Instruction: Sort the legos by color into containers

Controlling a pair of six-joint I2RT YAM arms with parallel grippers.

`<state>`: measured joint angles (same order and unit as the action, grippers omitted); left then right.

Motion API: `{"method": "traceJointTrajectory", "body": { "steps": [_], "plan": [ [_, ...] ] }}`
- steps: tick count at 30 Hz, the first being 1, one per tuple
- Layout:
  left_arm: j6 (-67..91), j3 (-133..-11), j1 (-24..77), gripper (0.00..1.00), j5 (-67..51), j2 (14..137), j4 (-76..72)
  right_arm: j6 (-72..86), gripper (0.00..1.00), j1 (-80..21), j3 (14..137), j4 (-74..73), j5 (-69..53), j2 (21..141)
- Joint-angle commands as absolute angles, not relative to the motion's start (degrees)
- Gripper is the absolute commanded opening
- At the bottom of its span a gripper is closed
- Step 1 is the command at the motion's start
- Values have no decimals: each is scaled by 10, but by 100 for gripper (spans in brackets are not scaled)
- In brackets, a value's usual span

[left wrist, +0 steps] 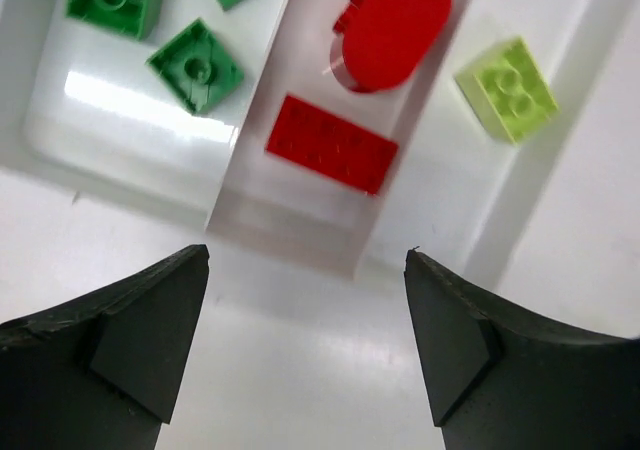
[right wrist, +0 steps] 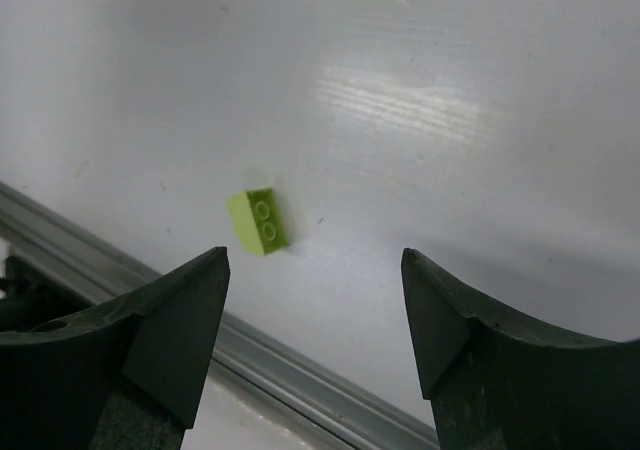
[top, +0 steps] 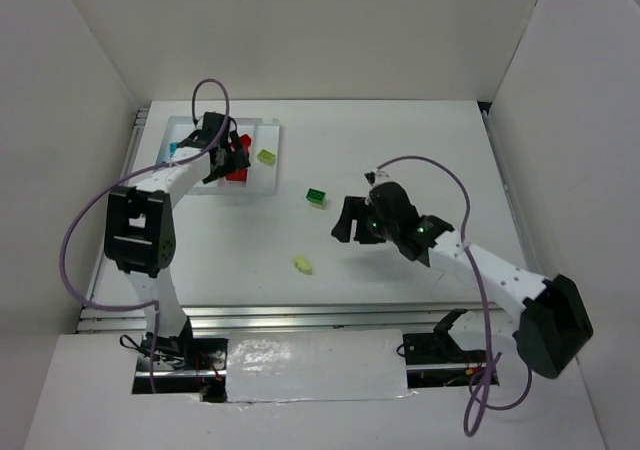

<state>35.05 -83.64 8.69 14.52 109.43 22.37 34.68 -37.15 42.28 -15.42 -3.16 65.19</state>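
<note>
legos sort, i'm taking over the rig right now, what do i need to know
Left gripper: open, empty, over the near end of the tray.
Right gripper: open, empty, above the table by the loose yellow-green brick.
Done: green bricks in one compartment, red bricks in the next, the sorted yellow-green brick in the one beyond. A teal brick shows at the tray's left side.
Left: the loose yellow-green brick and a loose green brick, both on the table.
</note>
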Motion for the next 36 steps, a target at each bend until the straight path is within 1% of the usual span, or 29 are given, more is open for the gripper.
{"method": "traceJointTrajectory", "body": {
  "steps": [1,2,3,4,5,7,8,10,13,14,18,22,26,30,34,35,36],
  "plan": [
    [367,-794,106,92,134,956,204,255,77,-375,539,-151,-8,763],
    [370,-756,118,93,136,899,199,237,75,-375,566,-164,-9,789],
    [373,-738,122,93,136,870,200,220,74,-375,592,-186,-1,814],
    [376,-719,124,93,134,844,200,189,74,-374,631,-190,13,857],
    [380,-680,128,93,128,788,199,174,74,-375,650,-194,31,877],
    [388,-644,139,94,123,733,200,121,74,-374,709,-212,54,943],
    [388,-612,145,94,119,678,202,107,74,-374,732,-227,61,966],
    [385,-589,157,94,113,608,213,72,74,-374,795,-264,90,1033],
    [371,-557,163,97,74,544,230,42,74,-374,849,-277,114,1098],
    [352,-546,162,98,35,534,230,38,74,-373,861,-280,117,1112],
    [321,-540,162,98,-31,501,257,6,70,-373,923,-311,87,1180],
    [301,-521,163,99,-44,478,265,-15,69,-372,933,-299,90,1196],
    [301,-503,163,99,-85,477,243,-45,69,-372,937,-286,72,1201],
    [307,-487,163,99,-119,484,222,-84,70,-372,955,-294,37,1218],
    [306,-484,163,99,-128,486,213,-119,69,-371,982,-314,3,1243],
    [306,-483,163,99,-130,484,211,-121,67,-372,982,-310,-12,1245],
    [306,-481,163,99,-133,483,210,-122,63,-372,983,-307,-15,1245]
  ]
}}
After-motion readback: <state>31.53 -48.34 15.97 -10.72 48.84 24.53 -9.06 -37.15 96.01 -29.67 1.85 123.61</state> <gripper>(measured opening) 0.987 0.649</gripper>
